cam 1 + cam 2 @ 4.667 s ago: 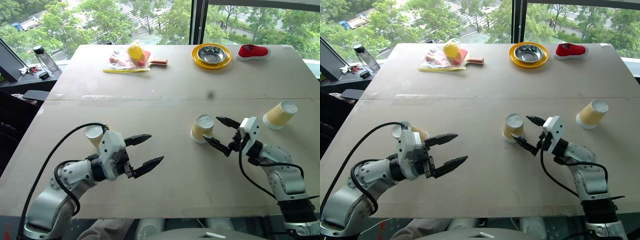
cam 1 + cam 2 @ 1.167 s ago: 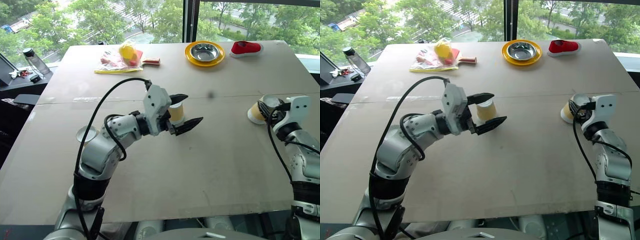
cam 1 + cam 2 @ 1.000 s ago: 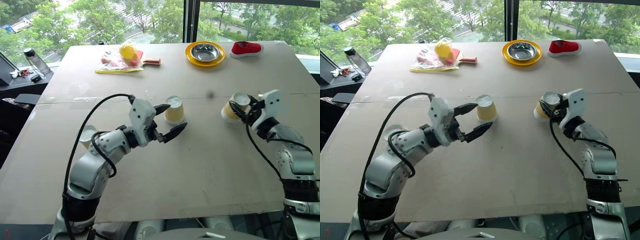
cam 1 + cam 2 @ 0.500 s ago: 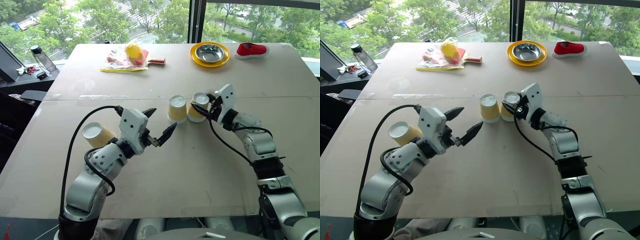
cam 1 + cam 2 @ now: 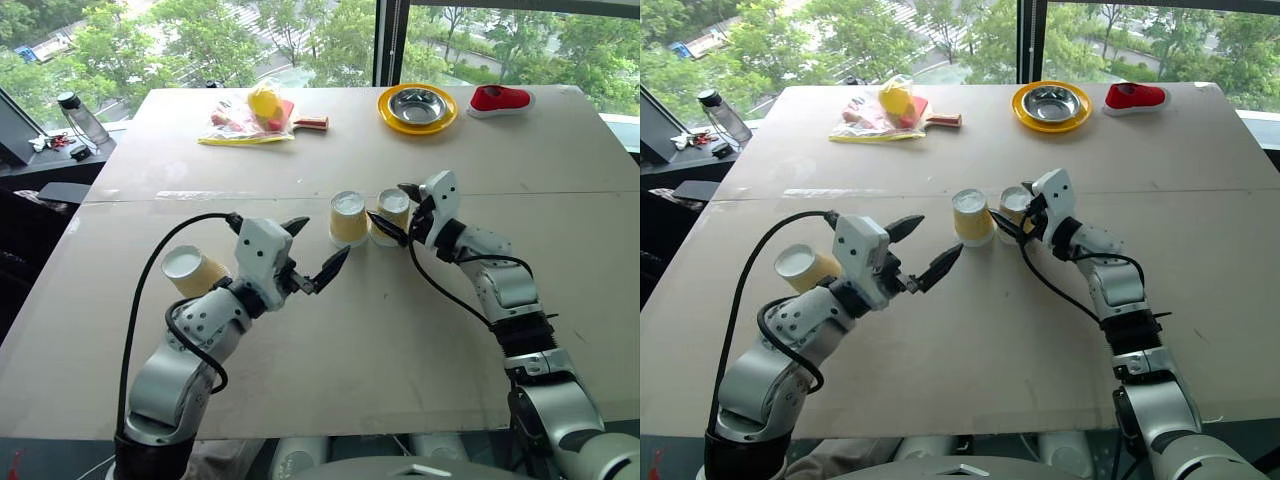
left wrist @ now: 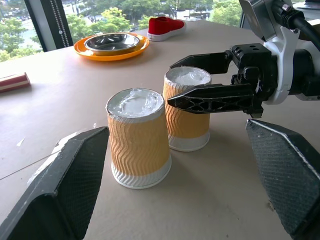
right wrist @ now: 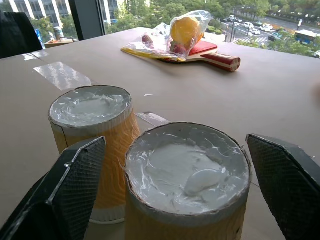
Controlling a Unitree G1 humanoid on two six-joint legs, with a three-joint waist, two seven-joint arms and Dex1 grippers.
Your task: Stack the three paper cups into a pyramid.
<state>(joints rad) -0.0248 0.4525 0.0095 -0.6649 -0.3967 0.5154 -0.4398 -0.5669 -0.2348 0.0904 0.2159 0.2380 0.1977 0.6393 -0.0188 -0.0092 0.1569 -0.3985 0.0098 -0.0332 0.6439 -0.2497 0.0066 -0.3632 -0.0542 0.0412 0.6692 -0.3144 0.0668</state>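
Two paper cups [image 5: 348, 217] and [image 5: 391, 215] stand upside down side by side mid-table, the third cup [image 5: 189, 272] well off to the left. The right gripper [image 5: 393, 213], jaws spread, straddles the right-hand cup (a careless pull-back could topple it). The left gripper [image 5: 318, 252] hangs open nearby.

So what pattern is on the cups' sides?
Yellow-orange wavy ribbing above a white band on the paper cups, clearest in the left wrist view.
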